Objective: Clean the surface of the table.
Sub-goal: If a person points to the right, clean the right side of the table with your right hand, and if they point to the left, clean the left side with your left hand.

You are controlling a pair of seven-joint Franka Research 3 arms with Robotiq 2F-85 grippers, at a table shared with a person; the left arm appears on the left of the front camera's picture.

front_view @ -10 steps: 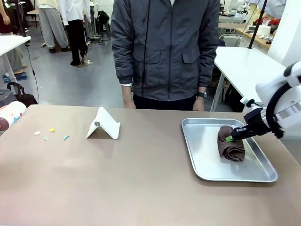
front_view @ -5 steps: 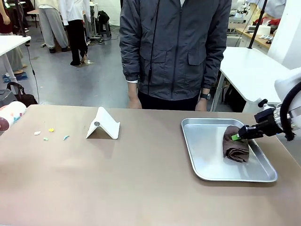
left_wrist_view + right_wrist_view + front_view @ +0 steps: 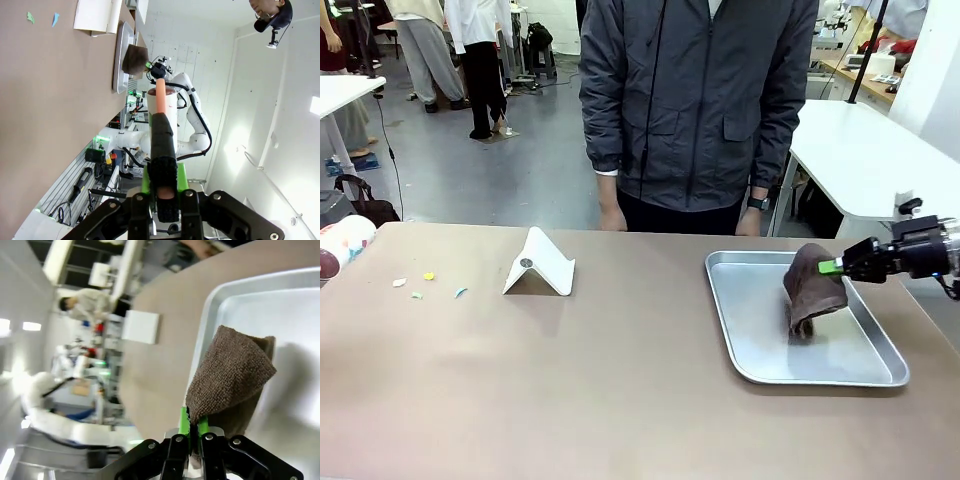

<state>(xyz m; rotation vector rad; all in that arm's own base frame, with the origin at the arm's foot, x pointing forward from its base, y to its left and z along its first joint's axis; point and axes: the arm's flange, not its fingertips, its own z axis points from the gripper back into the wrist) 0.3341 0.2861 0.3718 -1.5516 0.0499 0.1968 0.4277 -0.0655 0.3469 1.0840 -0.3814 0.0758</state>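
Front view: the right arm is cut off by the picture's right edge, leaving its wrist and the right gripper (image 3: 832, 266) in sight. Its 2 fingers are pinched on the upper edge of a brown cloth (image 3: 810, 295). The cloth hangs in soft folds, its lower end touching the floor of a shiny metal tray (image 3: 750, 340). The tray is rectangular, with rounded corners and a raised rim. It sits on the right part of the table (image 3: 600, 390), whose matte tan top runs off the left, right and bottom edges. Near the table's left end lie 4 small scraps (image 3: 429, 276): white, yellow, green and blue. A folded white stand (image 3: 542, 264) sits tent-like between the scraps and the tray. A person (image 3: 695, 110) in a grey zipped jacket stands at the far side, cut off at the shoulders.

Left wrist view: the picture is rolled, so the table (image 3: 45, 110) runs up the left side. The left gripper (image 3: 162, 192) is clamped on a tool (image 3: 161, 135) with a rough black shaft and an orange-pink end. It may be a brush, but it is too foreshortened to tell. Farther off the tray (image 3: 121, 60) shows edge-on.

Right wrist view: the background is blurred. The green pads (image 3: 184, 421) are closed on a corner of the looped terry cloth (image 3: 230, 372), above the tray (image 3: 260, 305).
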